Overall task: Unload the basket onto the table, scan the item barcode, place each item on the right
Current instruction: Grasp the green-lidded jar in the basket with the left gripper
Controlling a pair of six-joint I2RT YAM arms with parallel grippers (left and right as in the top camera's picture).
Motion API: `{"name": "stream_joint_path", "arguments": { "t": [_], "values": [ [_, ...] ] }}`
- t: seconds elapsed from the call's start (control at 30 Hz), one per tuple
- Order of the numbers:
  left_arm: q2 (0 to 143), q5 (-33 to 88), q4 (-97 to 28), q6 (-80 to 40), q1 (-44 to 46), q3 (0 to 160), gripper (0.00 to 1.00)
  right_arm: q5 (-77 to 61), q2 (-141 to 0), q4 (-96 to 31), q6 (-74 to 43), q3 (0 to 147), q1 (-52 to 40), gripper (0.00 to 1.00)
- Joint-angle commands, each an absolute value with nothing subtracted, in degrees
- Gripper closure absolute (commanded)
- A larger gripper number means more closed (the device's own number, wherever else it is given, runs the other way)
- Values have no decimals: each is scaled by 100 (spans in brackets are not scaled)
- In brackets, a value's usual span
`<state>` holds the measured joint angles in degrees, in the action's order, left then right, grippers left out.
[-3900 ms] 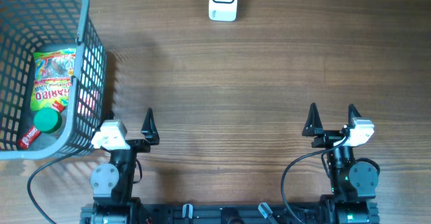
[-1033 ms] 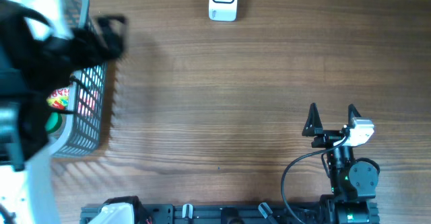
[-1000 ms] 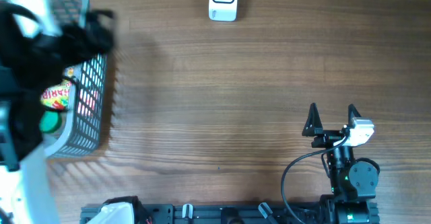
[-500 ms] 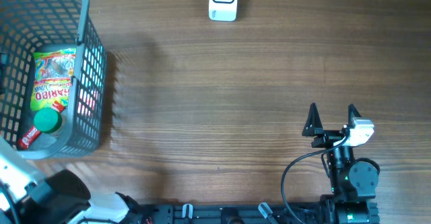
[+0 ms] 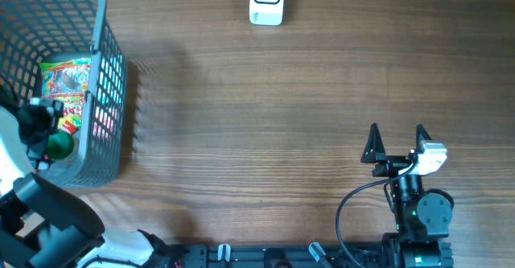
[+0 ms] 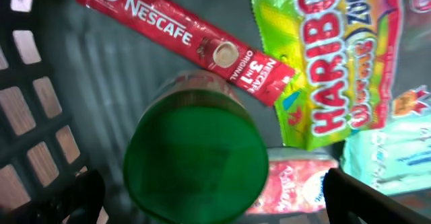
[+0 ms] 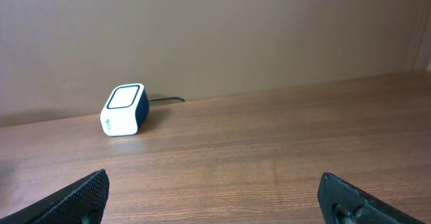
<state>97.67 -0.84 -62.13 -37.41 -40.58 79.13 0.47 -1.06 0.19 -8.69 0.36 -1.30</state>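
A grey mesh basket (image 5: 103,51) at the table's left holds the items: a Haribo sweets bag (image 5: 68,79), a green-capped bottle (image 5: 58,145), a red Nescafe sachet (image 6: 182,39) and a red packet (image 6: 296,183). My left gripper (image 5: 36,127) reaches into the basket and hangs open right above the green cap (image 6: 195,160), its fingers on either side of it and apart from it. No barcode shows on any item. The white barcode scanner (image 5: 266,1) stands at the table's far edge. My right gripper (image 5: 397,135) rests open and empty near the front right, facing the scanner (image 7: 124,109).
The basket wall (image 6: 34,109) runs close to the left finger. A pale blue packet (image 6: 390,150) lies under the Haribo bag (image 6: 337,56). A cable leads from the scanner along the back wall. Bare wooden tabletop (image 5: 257,123) lies between basket, scanner and right arm.
The left arm swept over the basket, dropped out toward the lower left corner, and now has its gripper inside the basket above the green cap. The right arm has not moved.
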Motion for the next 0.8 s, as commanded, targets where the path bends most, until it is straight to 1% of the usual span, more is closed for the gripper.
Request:
{"name": "stream_joint_path", "arguments": {
  "t": [0.0,0.4,0.57,0.6,0.67,0.7,0.73,0.77],
  "values": [
    [9754,-285,-6031,-3798,-4069,7669,0,82,-80,38,-788,30,-110,0],
    [10449,-351,-5636,-3795,-4062,7594,0,82,-80,38,-788,30,-110,0],
    [10495,-329,-5570,-3795,-4062,7594,0,82,-80,38,-786,30,-110,0],
    [10495,-331,-5577,-3795,-4062,7594,5,82,-80,38,-788,30,-110,0],
    [10495,-327,-5640,-3795,-4062,7596,25,82,-80,38,-790,30,-110,0],
    [10495,-329,-5684,-3795,-4062,7594,31,82,-80,38,-790,30,-110,1],
    [10495,-331,-5739,-3793,-4062,7594,33,82,-80,38,-788,30,-110,0],
    [10495,-331,-5763,-3793,-4062,7594,33,82,-80,38,-790,30,-110,0]
  ]
}}
